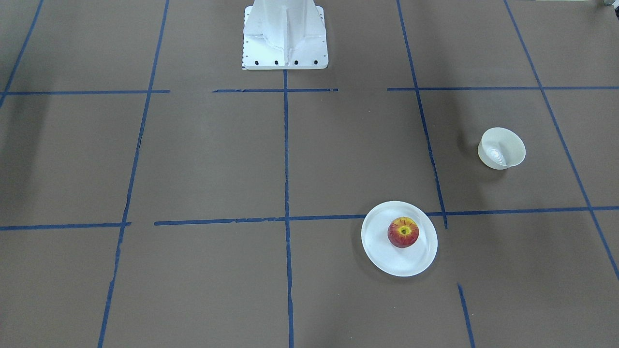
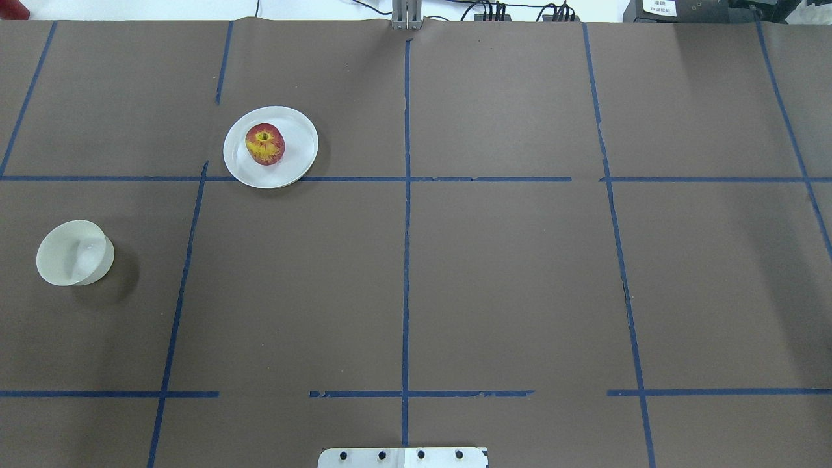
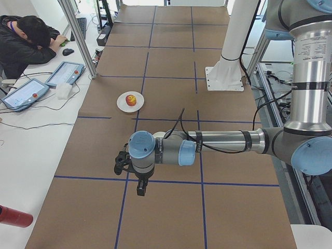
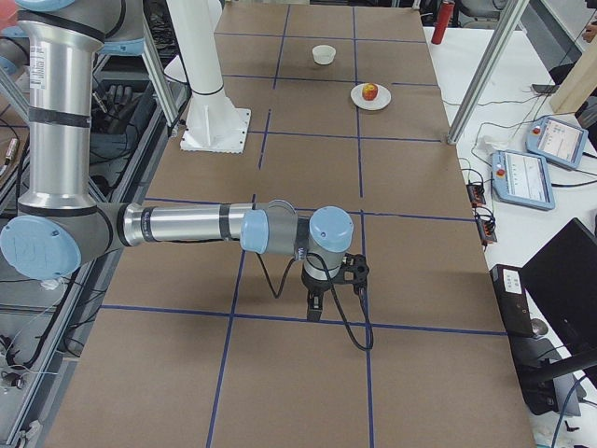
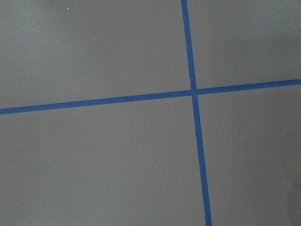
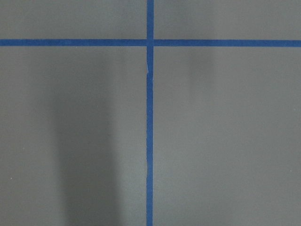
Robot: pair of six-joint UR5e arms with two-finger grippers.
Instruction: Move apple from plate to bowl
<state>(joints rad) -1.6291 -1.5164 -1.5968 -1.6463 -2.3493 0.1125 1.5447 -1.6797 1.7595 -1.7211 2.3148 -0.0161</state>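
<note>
The red apple (image 1: 403, 232) with a yellow patch sits upright on the flat white plate (image 1: 382, 263); both also show in the overhead view, the apple (image 2: 264, 143) on the plate (image 2: 300, 140). The small cream-white bowl (image 1: 501, 148) stands empty and apart from the plate, toward the robot's left (image 2: 73, 253). My left gripper (image 3: 141, 189) shows only in the exterior left view, my right gripper (image 4: 314, 308) only in the exterior right view. Both hang over bare table far from the dishes, and I cannot tell whether they are open or shut. Both wrist views show only brown paper and blue tape.
The white robot pedestal (image 1: 285, 38) stands at the table's middle edge. Blue tape lines (image 2: 406, 195) grid the brown paper. A person (image 3: 26, 41) with tablets (image 3: 65, 73) sits at a side desk, and a red can (image 3: 15, 217) lies beside the table.
</note>
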